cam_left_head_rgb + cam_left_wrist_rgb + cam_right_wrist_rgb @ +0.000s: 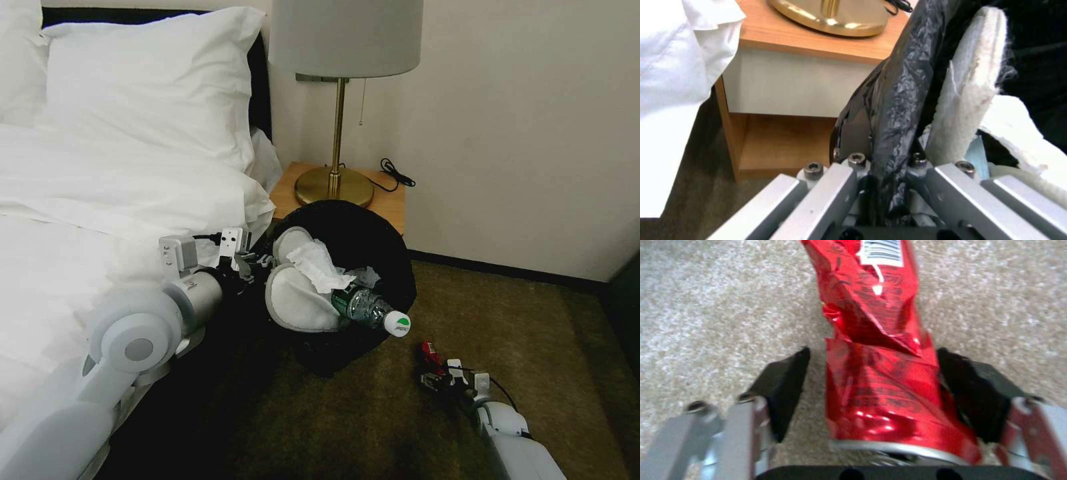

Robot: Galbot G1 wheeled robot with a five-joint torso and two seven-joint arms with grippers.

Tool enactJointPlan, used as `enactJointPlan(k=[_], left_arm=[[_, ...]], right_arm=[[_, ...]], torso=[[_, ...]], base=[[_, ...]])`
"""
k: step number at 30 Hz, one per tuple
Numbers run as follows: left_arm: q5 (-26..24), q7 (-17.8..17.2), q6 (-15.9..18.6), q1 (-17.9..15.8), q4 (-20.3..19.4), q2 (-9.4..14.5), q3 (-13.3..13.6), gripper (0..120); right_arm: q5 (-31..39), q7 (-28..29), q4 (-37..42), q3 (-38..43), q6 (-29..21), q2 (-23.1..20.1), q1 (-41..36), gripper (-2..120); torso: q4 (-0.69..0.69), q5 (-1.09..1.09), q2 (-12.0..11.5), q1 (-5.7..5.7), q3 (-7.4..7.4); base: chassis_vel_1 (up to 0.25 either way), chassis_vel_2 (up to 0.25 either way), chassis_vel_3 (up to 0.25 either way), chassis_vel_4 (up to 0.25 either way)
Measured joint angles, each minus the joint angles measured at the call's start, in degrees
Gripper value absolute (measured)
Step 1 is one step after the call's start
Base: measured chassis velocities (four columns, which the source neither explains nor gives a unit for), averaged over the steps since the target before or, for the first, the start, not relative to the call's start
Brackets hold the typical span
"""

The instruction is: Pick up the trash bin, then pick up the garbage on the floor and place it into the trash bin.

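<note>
Can handling: crushed red can [882, 373] judged light, thin-walled, already creased; should give further under pressure. Glossy skin may slip. Best hold looks to be across the lower, less crumpled barrel, where the pads now stand.
Can look: bright red, buckled and twisted mid-body, white barcode patch at the far end, silver rim nearest the wrist.
Can place: lying on the floor [706, 306], tan short-pile carpet, at about 5 o'clock from the trash bin [373, 233] in the head view.
Right claw [437, 373]: down at the floor, jaws apart, one to each side of the can; a sliver of carpet shows on one side, the other pad looks near or touching. Not clamped.
Left claw [882, 173]: pinched together on the bin's rim and its black liner, at about 9 o'clock on the bin, holding it tilted toward the robot.
Bin handling: judged light but bulky, wall stiff, liner slippery; a rim grip lets it swing.
Bin contents: two white slippers [300, 300], crumpled tissue [317, 263], white-capped bottle [370, 310] poking over the lip at 5 o'clock; could roll out.
Surroundings: bed [100, 200] at 9 o'clock, table [393, 197] with brass lamp [337, 180] at 12.
</note>
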Motion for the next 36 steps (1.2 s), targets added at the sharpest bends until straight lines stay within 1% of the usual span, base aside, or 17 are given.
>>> enactJointPlan(k=[1, 3, 5, 6, 8, 9, 14, 19, 20, 21, 23, 26, 28, 29, 31, 32, 36], left_arm=[[0.03, 0.00, 0.00, 0.07, 0.00, 0.00, -0.02, 1], [0.04, 0.00, 0.00, 0.07, 0.00, -0.01, -0.04, 1], [0.04, 0.00, 0.00, 0.04, 0.00, -0.03, -0.06, 1], [0.05, 0.01, 0.00, -0.08, 0.00, -0.06, -0.06, 1], [0.05, 0.01, 0.00, -0.15, 0.01, -0.06, -0.07, 1], [0.08, 0.04, 0.00, -0.20, 0.09, -0.09, -0.09, 1], [0.16, 0.13, 0.00, -0.23, 0.08, -0.21, -0.10, 1], [0.61, 0.31, 0.00, -0.15, -0.12, -0.55, 0.03, 1], [0.67, 0.32, 0.00, -0.01, -0.28, -0.55, 0.04, 1], [0.67, 0.32, 0.00, -0.01, -0.28, -0.55, 0.04, 1], [0.69, 0.30, 0.00, 0.15, -0.54, -0.37, -0.03, 1], [0.69, 0.23, 0.00, 0.18, -0.61, -0.28, -0.09, 1], [0.62, -0.03, 0.00, 0.45, -0.80, -0.05, -0.17, 1], [0.62, -0.03, 0.00, 0.45, -0.80, -0.05, -0.17, 1], [0.50, -0.48, 0.00, 0.82, -0.91, 0.03, -0.11, 1], [0.50, -0.48, 0.00, 0.82, -0.91, 0.03, -0.11, 1], [0.38, -0.77, 0.00, 1.05, -0.84, -0.02, 0.13, 1]], right_arm=[[-0.03, 0.44, 0.14, 0.00, 0.00, 0.01, -0.05, 64], [-0.04, 0.79, 0.23, 0.00, 0.01, 0.03, -0.10, 60], [-0.03, 1.26, 0.44, 0.00, 0.04, 0.08, -0.16, 54], [-0.01, 1.71, 0.82, -0.04, 0.12, 0.26, -0.27, 47], [0.08, 1.94, 1.13, -0.07, 0.14, 0.27, -0.38, 44], [1.01, 3.16, 3.52, 0.02, 0.03, 0.02, -1.40, 38], [4.42, 5.45, 9.02, 0.52, -1.41, -1.61, -4.15, 38], [8.84, 7.03, 17.41, 1.97, -3.21, -3.92, -7.64, 38], [10.32, 7.40, 21.15, 2.61, -3.77, -4.72, -9.13, 38], [10.32, 7.40, 21.15, 2.61, -3.77, -4.72, -9.13, 38], [13.32, 8.54, 29.86, 4.04, -5.12, -6.37, -12.53, 38], [14.29, 9.07, 32.79, 4.64, -5.47, -7.00, -13.61, 38], [16.82, 10.17, 40.64, 6.03, -6.33, -8.78, -16.04, 38], [16.82, 10.17, 40.64, 6.03, -6.33, -8.78, -16.04, 38], [19.39, 11.37, 48.78, 7.16, -7.98, -10.59, -18.15, 38], [19.39, 11.37, 48.78, 7.16, -7.98, -10.59, -18.15, 38], [22.40, 12.98, 58.44, 9.03, -9.85, -12.88, -20.61, 38]], torso=[[0.01, -0.01, 0.00, 0.00, 0.00], [0.00, 0.00, 0.00, 0.00, 0.00], [0.02, 0.01, 0.00, 0.00, 0.00], [0.06, 0.05, -0.01, 0.00, 0.01], [0.07, 0.08, 0.00, 0.00, 0.01], [0.07, 0.09, -0.01, 0.01, 0.02], [0.05, 0.08, -0.01, 0.00, 0.02], [0.04, 0.07, -0.01, 0.00, 0.01], [0.03, 0.04, -0.01, 0.00, 0.01], [0.03, 0.04, -0.01, 0.00, 0.01], [0.01, 0.02, -0.01, 0.00, 0.01], [0.01, 0.01, -0.01, 0.01, 0.01], [0.02, 0.01, -0.01, 0.00, 0.01], [0.02, 0.01, -0.01, 0.00, 0.01], [0.02, 0.02, -0.01, 0.00, 0.01], [0.02, 0.02, -0.01, 0.00, 0.01], [0.03, 0.03, -0.01, 0.00, 0.00]], base=[[0.000, 0.000, 0.000, 0.000], [0.000, 0.000, 0.000, 0.000], [0.000, 0.000, 0.000, 0.000], [0.000, 0.000, 0.000, 0.000], [0.000, 0.000, 0.000, 0.000], [0.000, 0.000, 0.000, 0.000], [0.000, 0.000, 0.000, 0.000], [0.000, 0.000, 0.000, 0.000], [0.000, 0.000, 0.000, 0.000], [0.000, 0.000, 0.000, 0.000], [0.000, 0.000, 0.000, 0.000], [0.000, 0.000, 0.000, 0.000], [0.000, 0.000, 0.000, 0.000], [0.000, 0.000, 0.000, 0.000], [0.000, 0.000, 0.000, 0.000], [0.000, 0.000, 0.000, 0.000], [0.000, 0.000, 0.000, 0.000]])
